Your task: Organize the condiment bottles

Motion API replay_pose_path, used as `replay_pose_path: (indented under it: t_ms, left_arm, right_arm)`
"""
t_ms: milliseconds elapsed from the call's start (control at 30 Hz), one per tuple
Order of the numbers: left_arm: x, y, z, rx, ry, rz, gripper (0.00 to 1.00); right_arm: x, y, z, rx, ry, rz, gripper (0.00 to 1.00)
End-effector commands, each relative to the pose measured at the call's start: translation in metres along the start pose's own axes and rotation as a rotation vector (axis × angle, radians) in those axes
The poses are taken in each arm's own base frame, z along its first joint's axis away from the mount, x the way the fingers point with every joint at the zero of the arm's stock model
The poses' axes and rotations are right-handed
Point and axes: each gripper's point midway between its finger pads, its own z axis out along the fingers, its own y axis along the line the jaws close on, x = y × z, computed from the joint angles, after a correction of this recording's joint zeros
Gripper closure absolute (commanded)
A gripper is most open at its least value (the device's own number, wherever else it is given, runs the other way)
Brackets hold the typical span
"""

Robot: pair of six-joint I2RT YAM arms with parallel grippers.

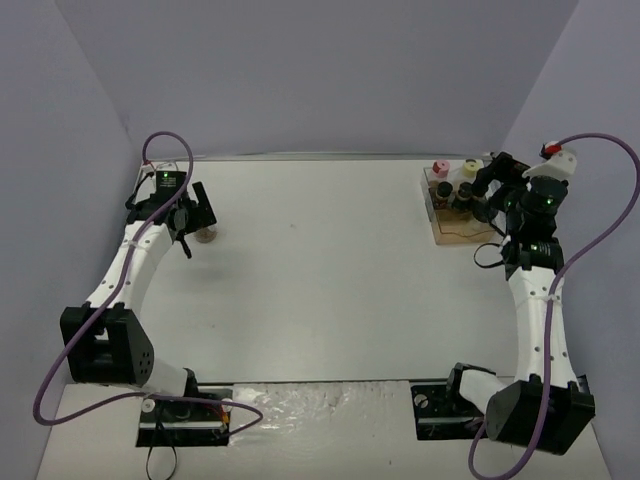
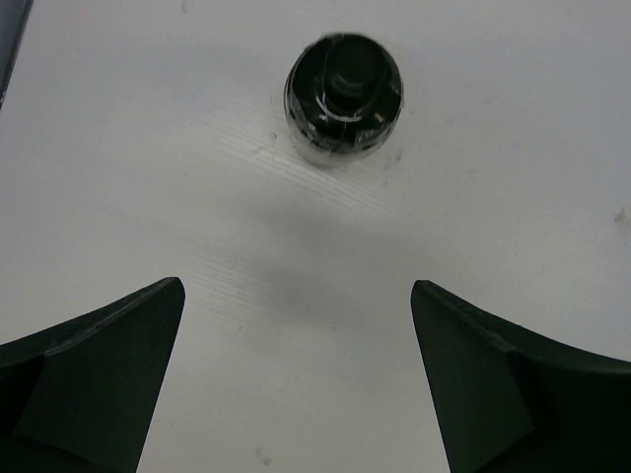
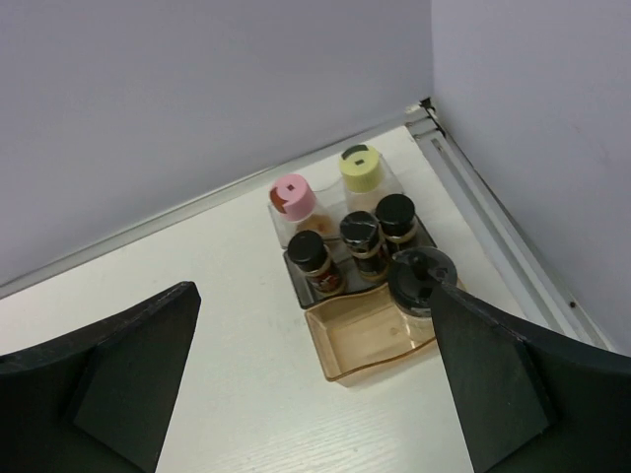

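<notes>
One black-capped shaker (image 2: pixel 343 96) stands alone on the table at the far left (image 1: pixel 206 236). My left gripper (image 2: pixel 296 379) is open and empty just short of it (image 1: pixel 195 215). At the far right a stepped clear tray (image 3: pixel 370 345) holds a pink-capped bottle (image 3: pixel 294 195), a pale yellow-capped bottle (image 3: pixel 361 168), three black-capped jars (image 3: pixel 361 236) and a wider black-capped shaker (image 3: pixel 421 279) in its amber front section. My right gripper (image 3: pixel 315 374) is open and empty, hovering near the tray (image 1: pixel 490 190).
Grey walls close the table at the back and on both sides. A metal rail (image 3: pixel 493 222) runs along the right edge beside the tray. Arm bases and cables (image 1: pixel 190 410) sit at the near edge.
</notes>
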Motion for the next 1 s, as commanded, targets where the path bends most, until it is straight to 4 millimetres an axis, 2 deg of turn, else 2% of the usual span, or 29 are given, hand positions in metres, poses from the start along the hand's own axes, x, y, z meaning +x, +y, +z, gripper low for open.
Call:
replay_pose_path:
  t_ms: [0,33,67,233,300,400,533,600,700,833,867,900,967]
  left_arm:
    - [-0.043,-0.014,0.028,0.039,-0.047,-0.076,0.03]
    - [-0.042,-0.015,0.039,0.036,-0.029,-0.077,0.03]
    - [-0.052,-0.019,0.042,0.042,-0.041,-0.074,0.03]
    - [-0.06,-0.028,0.076,0.03,-0.01,-0.021,0.03]
    - [-0.07,-0.019,0.086,0.004,-0.014,-0.037,0.03]
    - [-0.063,-0.017,0.101,-0.02,0.035,-0.03,0.08]
    - [-0.056,-0.014,0.108,-0.046,0.07,-0.029,0.24]
    - [-0.053,-0.014,0.111,-0.04,0.077,-0.028,0.39]
    - [-0.047,-0.022,0.112,-0.003,0.092,-0.021,0.56]
    - [-0.033,-0.073,0.095,0.125,0.105,0.066,0.75]
    - [-0.032,-0.078,0.092,0.136,0.102,0.08,0.76]
    - [-0.027,-0.092,0.086,0.162,0.103,0.107,0.76]
    - [-0.008,-0.135,0.068,0.242,0.109,0.186,0.76]
  right_arm:
    - [0.006,0.023,-0.011,-0.118,0.002,0.034,0.0]
    - [0.007,0.027,-0.012,-0.137,0.004,0.035,0.0]
    - [0.012,0.031,-0.013,-0.151,0.012,0.036,0.0]
    - [0.02,0.041,-0.016,-0.186,0.026,0.022,0.0]
    - [0.021,0.043,-0.017,-0.194,0.028,0.012,0.0]
    - [0.022,0.044,-0.019,-0.2,0.028,0.007,0.0]
    - [0.024,0.046,-0.021,-0.208,0.028,0.0,0.0]
    - [0.025,0.047,-0.021,-0.211,0.03,-0.002,0.0]
    - [0.026,0.049,-0.022,-0.219,0.031,-0.002,0.0]
    - [0.026,0.061,-0.026,-0.267,0.036,-0.015,0.0]
    - [0.026,0.063,-0.027,-0.274,0.036,-0.017,0.0]
    - [0.028,0.068,-0.028,-0.29,0.041,-0.022,0.0]
    - [0.033,0.083,-0.031,-0.34,0.057,-0.038,0.0]
